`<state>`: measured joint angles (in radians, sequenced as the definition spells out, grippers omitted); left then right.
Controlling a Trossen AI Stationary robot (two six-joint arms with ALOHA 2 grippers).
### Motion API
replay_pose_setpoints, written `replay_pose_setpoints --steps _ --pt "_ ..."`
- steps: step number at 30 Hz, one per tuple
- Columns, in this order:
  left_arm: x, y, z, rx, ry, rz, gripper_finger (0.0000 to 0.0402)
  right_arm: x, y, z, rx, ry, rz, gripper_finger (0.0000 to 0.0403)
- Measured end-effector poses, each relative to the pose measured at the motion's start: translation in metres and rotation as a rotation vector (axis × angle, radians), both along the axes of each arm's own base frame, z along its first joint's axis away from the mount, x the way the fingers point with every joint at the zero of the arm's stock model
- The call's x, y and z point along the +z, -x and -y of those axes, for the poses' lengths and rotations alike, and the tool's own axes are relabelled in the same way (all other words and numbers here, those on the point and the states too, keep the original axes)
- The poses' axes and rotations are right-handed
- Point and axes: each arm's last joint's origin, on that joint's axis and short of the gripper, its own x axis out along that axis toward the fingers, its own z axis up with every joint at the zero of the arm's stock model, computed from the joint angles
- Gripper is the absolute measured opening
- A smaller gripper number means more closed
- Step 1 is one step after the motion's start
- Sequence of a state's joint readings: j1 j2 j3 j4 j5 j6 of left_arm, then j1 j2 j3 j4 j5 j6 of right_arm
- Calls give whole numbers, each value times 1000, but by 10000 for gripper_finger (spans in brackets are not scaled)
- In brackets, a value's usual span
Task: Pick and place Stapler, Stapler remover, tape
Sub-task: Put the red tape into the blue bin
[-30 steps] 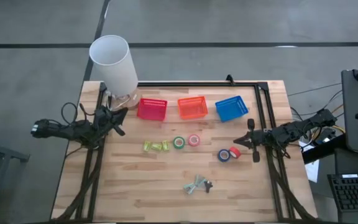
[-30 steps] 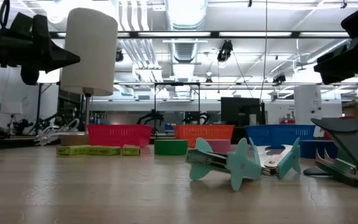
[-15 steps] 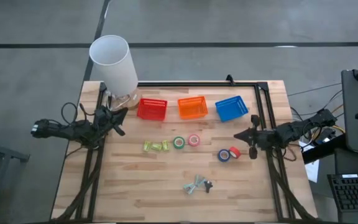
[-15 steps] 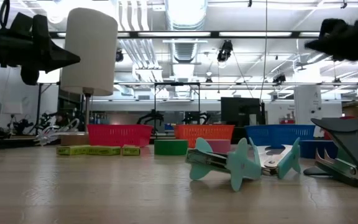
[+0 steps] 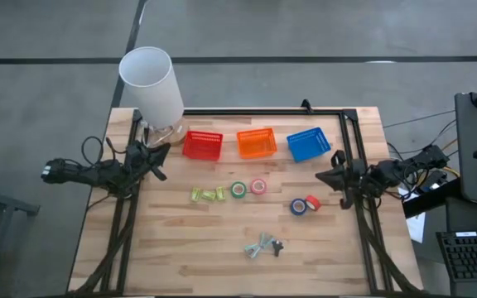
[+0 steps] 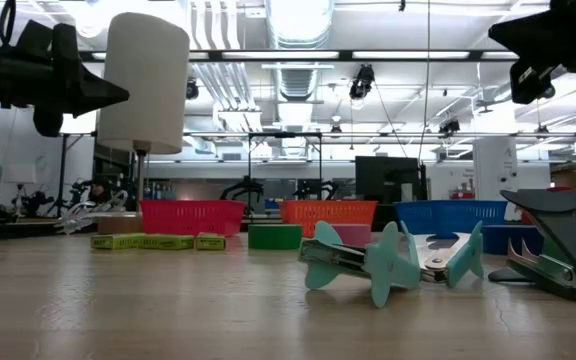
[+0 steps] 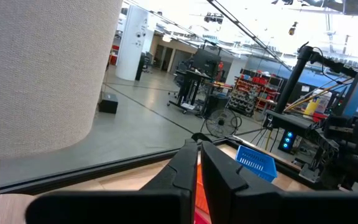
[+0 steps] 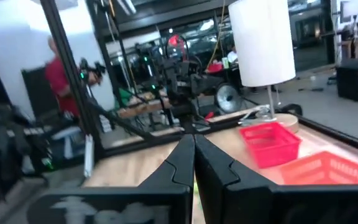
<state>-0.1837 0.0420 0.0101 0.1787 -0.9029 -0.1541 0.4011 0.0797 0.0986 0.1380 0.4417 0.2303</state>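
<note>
the right gripper (image 5: pixel 334 178), fingers pressed together and holding nothing, hangs over the table's right edge, just outboard of the blue tape (image 5: pixel 298 206) and red tape (image 5: pixel 312 202), which lie touching, a little inward and nearer the front edge. the green tape (image 5: pixel 238 189) and pink tape (image 5: pixel 257 186) sit mid-table, the teal remover (image 5: pixel 259 246) near the front. the left gripper (image 5: pixel 157 151), also closed and empty, waits by the lamp (image 5: pixel 151 85), well apart; the right arm looks the nearer hand for the blue-red pair.

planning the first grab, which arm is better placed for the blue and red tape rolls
Right, probably. The right hand hangs just beside the blue tape and red tape, while the left hand waits across the table by the lamp.
</note>
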Motion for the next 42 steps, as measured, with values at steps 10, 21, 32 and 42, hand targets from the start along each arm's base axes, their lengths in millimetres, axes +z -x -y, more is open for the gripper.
replay_pose_setpoints --steps 10,21,32,42 --pt "0 0 0 0 0 0 24 -5 -18 -13 207 -156 -70 8" --pt "0 0 0 0 0 0 23 -5 -49 -28 192 -416 -268 9" --pt "0 0 0 0 0 0 23 25 -89 -43 -115 -292 -902 73" --pt "0 0 0 0 0 0 23 28 -101 -47 -428 -195 -1304 188"
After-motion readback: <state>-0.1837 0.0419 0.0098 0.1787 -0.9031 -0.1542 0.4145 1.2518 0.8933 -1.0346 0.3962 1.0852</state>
